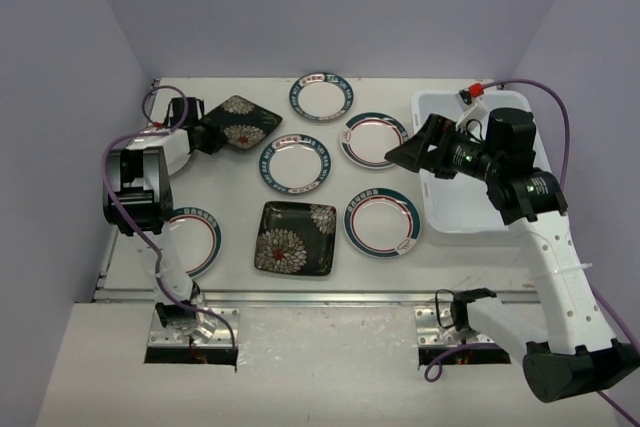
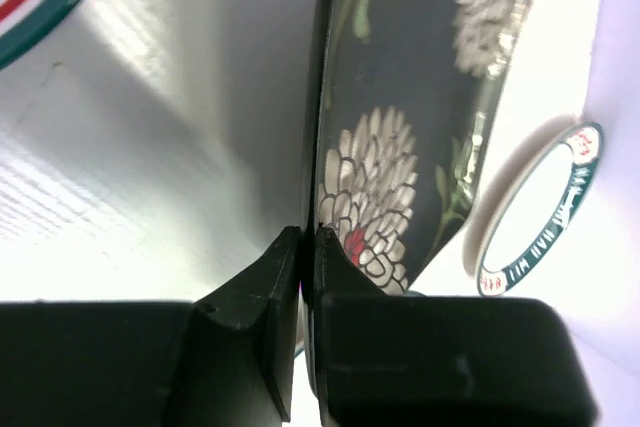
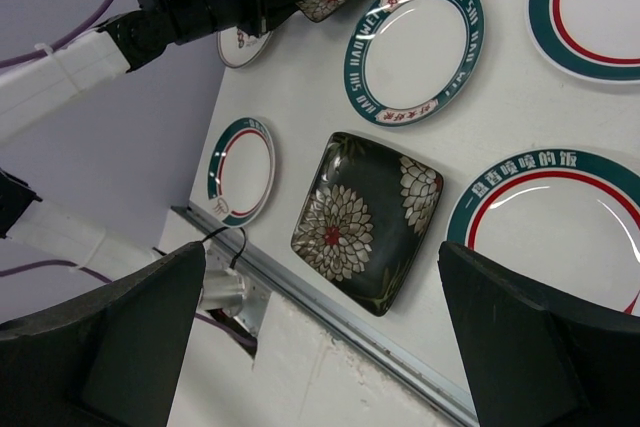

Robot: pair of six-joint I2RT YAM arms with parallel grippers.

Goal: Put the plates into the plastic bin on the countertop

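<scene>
My left gripper (image 1: pixel 207 133) is shut on the edge of a square black floral plate (image 1: pixel 243 122) at the back left; the left wrist view shows the jaws (image 2: pixel 305 237) pinching its rim (image 2: pixel 400 147). A second black floral plate (image 1: pixel 295 237) lies at the front centre and also shows in the right wrist view (image 3: pixel 365 217). Several round teal-rimmed plates lie on the countertop (image 1: pixel 250 82), among them one (image 1: pixel 322 96), another (image 1: pixel 295 165) and a third (image 1: pixel 381 220). My right gripper (image 1: pixel 408 152) is wide open and empty, just left of the white plastic bin (image 1: pixel 455 209).
A metal rail (image 1: pixel 320 297) runs along the countertop's near edge. Purple walls close in the back and both sides. Another teal-rimmed plate (image 1: pixel 192 240) lies by the left arm's base. The right arm (image 1: pixel 520 192) reaches over the bin.
</scene>
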